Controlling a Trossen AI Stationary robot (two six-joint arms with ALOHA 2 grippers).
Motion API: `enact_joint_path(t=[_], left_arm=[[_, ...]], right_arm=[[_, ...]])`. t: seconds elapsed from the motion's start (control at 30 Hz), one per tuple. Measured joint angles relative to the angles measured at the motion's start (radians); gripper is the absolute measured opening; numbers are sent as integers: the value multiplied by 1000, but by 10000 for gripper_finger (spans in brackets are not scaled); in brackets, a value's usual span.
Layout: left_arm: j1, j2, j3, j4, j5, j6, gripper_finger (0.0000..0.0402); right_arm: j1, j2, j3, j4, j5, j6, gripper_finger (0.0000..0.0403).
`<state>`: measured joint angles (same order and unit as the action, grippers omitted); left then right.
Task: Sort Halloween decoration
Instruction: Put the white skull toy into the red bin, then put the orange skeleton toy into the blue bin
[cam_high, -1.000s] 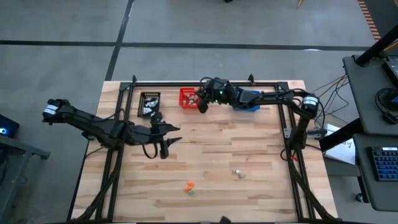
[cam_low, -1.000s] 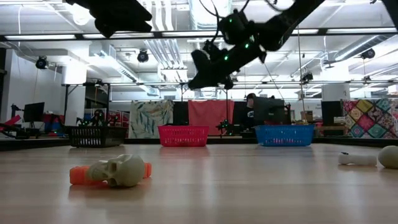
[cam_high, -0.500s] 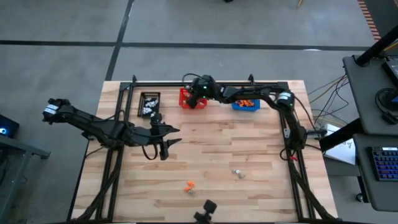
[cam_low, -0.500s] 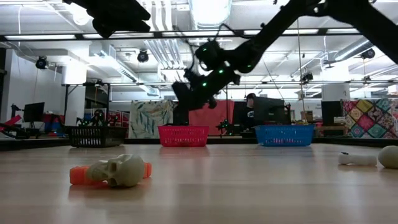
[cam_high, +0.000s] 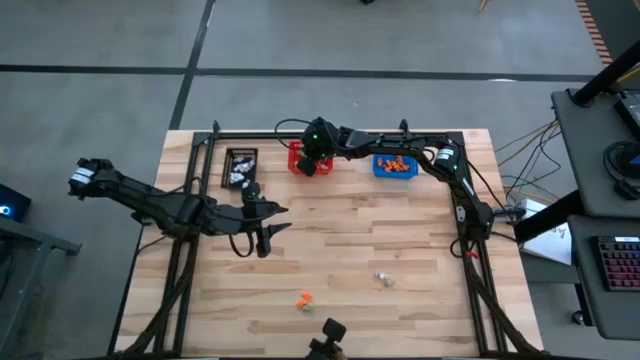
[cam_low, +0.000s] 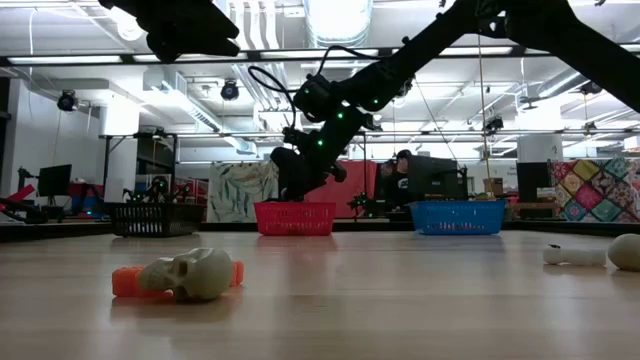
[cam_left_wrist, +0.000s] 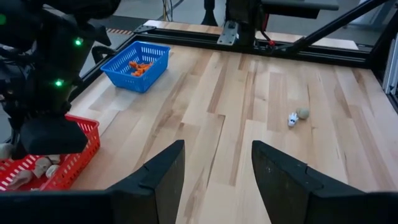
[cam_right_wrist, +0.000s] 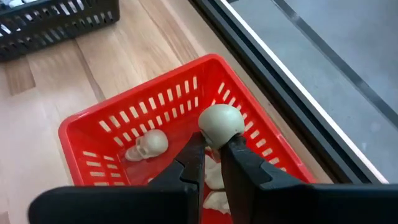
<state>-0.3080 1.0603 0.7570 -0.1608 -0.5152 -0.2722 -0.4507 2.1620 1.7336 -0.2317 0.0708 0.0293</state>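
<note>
Above the red basket (cam_right_wrist: 186, 118) at the far edge of the surface (cam_high: 340, 260), the right hand (cam_right_wrist: 211, 140) is hovering, pinching a beige-grey skull trinket (cam_right_wrist: 220, 123) between its fingertips. Inside that basket, another small skull (cam_right_wrist: 148, 144) and more pale pieces are lying. To one side the blue basket (cam_high: 395, 166) is holding orange trinkets (cam_left_wrist: 138, 65), and to the other the black basket (cam_high: 240, 166) is holding white ones. Over the middle-left of the surface, the left hand (cam_left_wrist: 214, 177) is waiting with its fingers spread, holding nothing. Near the front edge, an orange trinket (cam_high: 305, 298) and a skull (cam_low: 195, 272) are lying together, while a white piece (cam_left_wrist: 292, 119) and a round beige one (cam_left_wrist: 303, 112) are resting just beside each other farther right.
</note>
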Motion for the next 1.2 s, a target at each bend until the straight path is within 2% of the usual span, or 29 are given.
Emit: enact_joint_path(t=[0.13, 0.43, 0.63, 0.87, 1.2], left_arm=[[0, 0, 0, -4, 0, -7, 168], [0, 0, 0, -7, 0, -10, 168], [0, 0, 0, -33, 0, -39, 168], [-2, 0, 0, -59, 2, -73, 168], [-5, 1, 0, -106, 128, -119, 168]], right_arm=[[0, 0, 0, 1, 0, -14, 42], [-1, -1, -1, 2, -1, 6, 119], [1, -11, 12, -7, -2, 5, 149], [33, -98, 13, -105, -19, -15, 152], [145, -298, 13, -504, -26, -76, 127]])
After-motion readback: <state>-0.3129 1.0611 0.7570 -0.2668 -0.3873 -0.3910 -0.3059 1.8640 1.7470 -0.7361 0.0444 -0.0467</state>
